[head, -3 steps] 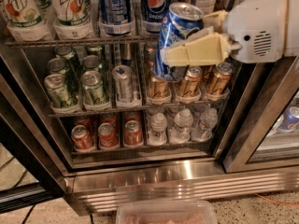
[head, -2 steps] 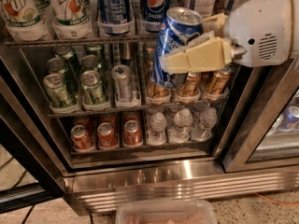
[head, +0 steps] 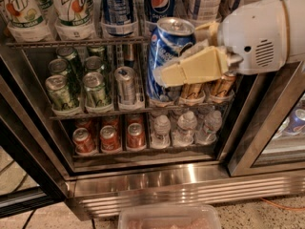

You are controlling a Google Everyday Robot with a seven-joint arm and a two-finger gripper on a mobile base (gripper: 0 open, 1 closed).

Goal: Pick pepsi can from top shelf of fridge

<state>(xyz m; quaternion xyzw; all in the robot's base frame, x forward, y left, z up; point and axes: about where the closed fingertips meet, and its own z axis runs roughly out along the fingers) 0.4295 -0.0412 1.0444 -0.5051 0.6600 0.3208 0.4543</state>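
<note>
hand [head: 177,63]: upper middle of view, in front of the open fridge [head: 157,178], pinching the pepsi can [head: 167,38]
fingers [head: 195,68]: cream-coloured; one lying across the can's front, the other mostly hidden behind the can
pepsi can: blue, silver top with pull tab facing up, slightly tilted; held clear of the racks, out in front of the top shelf [head: 71,42] rail and the right half of the middle rack
arm casing [head: 259,30]: white, rounded, entering from the right edge, directly behind the hand
top shelf: 7up bottles [head: 71,6] at left, blue-and-white can [head: 116,6] beside them, another blue Pepsi-logo container [head: 159,1] just above the held can
middle rack: green cans [head: 95,87] at left, silver can [head: 126,85] in the centre, bronze cans [head: 221,85] at right, partly covered by the hand
bottom rack: red cans [head: 109,137] at left, water bottles [head: 186,128] at right
base panel [head: 190,190]: louvred steel, below the racks
plastic tub [head: 169,217]: clear, at the bottom edge, in front of the base panel
neighbouring cooler [head: 281,147]: right edge, glass front, contents unclear
</note>
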